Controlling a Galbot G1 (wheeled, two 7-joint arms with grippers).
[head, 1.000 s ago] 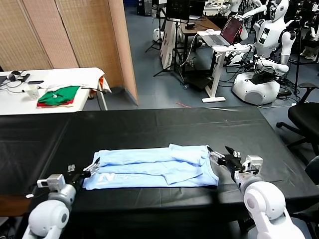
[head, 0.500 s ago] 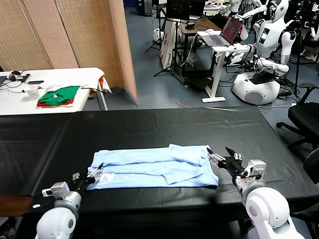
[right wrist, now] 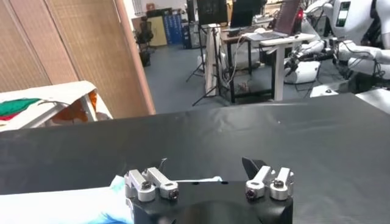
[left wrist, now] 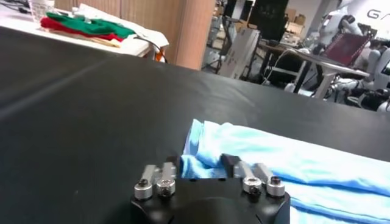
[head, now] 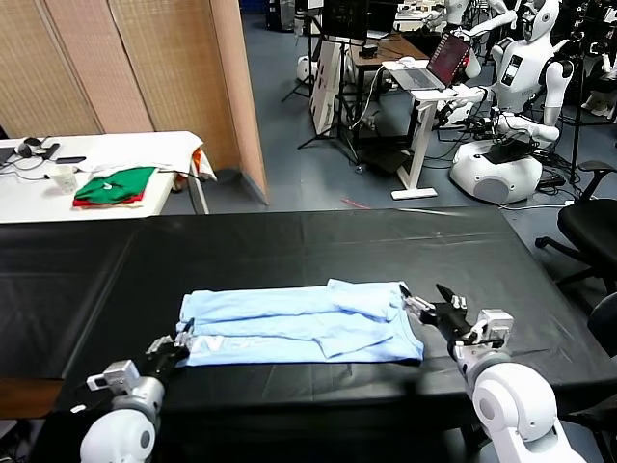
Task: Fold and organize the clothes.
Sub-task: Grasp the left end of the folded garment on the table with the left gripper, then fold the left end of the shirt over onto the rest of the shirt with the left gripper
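The clothes are one pale light-blue shirt [head: 299, 323], lying folded into a long band across the black table [head: 318, 246], with white lettering near its left end. At that left end my left gripper [head: 183, 343] is shut on a bunched corner of the shirt [left wrist: 292, 164]; in the left wrist view the blue fabric sits pinched between the left gripper's [left wrist: 202, 165] dark fingers. At the right end, my right gripper [head: 431, 301] stands open, its fingers spread on either side of the shirt's edge. In the right wrist view only a thin strip of the shirt [right wrist: 61, 207] reaches between the right gripper's [right wrist: 207, 167] jaws.
A white side table [head: 58, 198] at the back left holds green-and-red folded garments [head: 114, 185]. Wooden screens [head: 145, 68] stand behind it. Beyond the black table are desks, a laptop [head: 445, 60], other robots [head: 511, 116], and an office chair [head: 588, 227] at the right.
My left gripper has drawn back toward the table's near edge and gone from open to shut on the shirt's left corner. The right gripper has hardly moved and stays open.
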